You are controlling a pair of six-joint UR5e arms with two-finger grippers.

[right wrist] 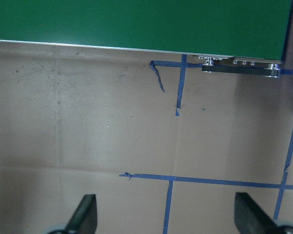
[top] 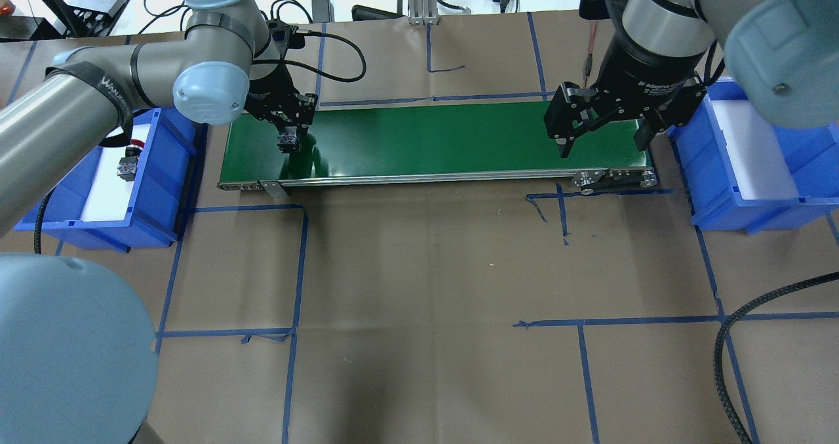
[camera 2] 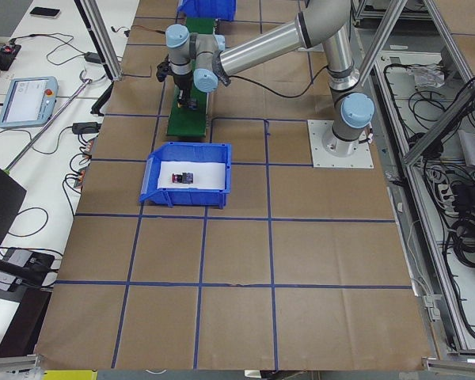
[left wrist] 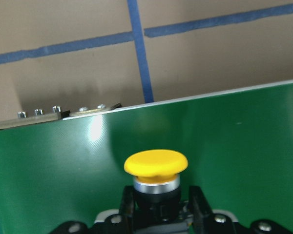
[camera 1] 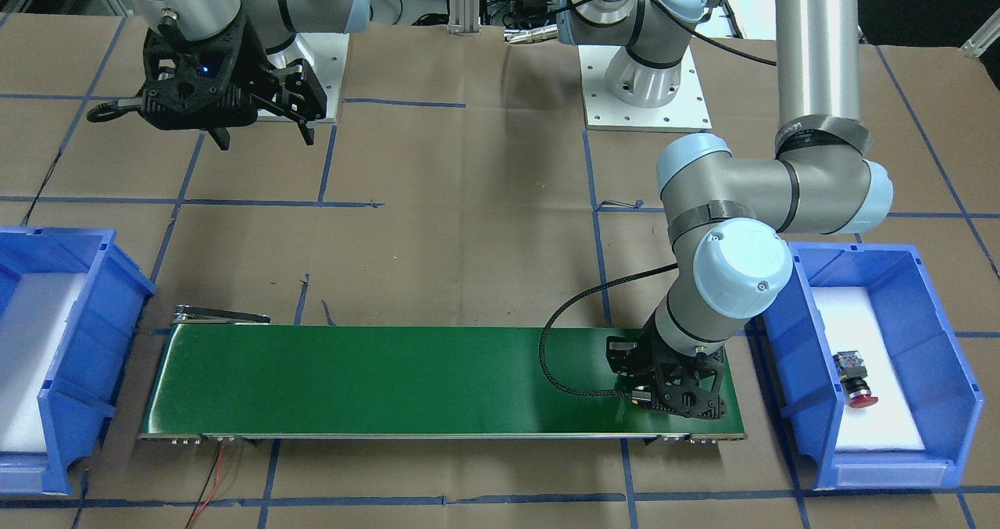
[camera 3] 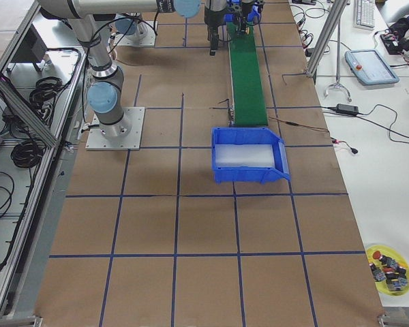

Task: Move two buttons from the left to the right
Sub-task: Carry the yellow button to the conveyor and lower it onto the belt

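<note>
My left gripper (top: 289,137) is shut on the yellow-capped button (left wrist: 156,164) and holds it by its black body at the left end of the green conveyor belt (top: 426,136). I cannot tell whether the button touches the belt. The same gripper shows in the front-facing view (camera 1: 666,398). The red-capped button (camera 1: 855,377) lies on its side on white foam in the left blue bin (camera 1: 937,294); it also shows in the overhead view (top: 128,162). My right gripper (top: 600,143) is open and empty, hovering above the bare table beside the belt.
The right blue bin (top: 721,195) holds only white foam and stands just past the belt's right end. Blue tape lines cross the brown paper table (top: 426,267). A black cable (camera 1: 558,357) loops over the belt by my left wrist.
</note>
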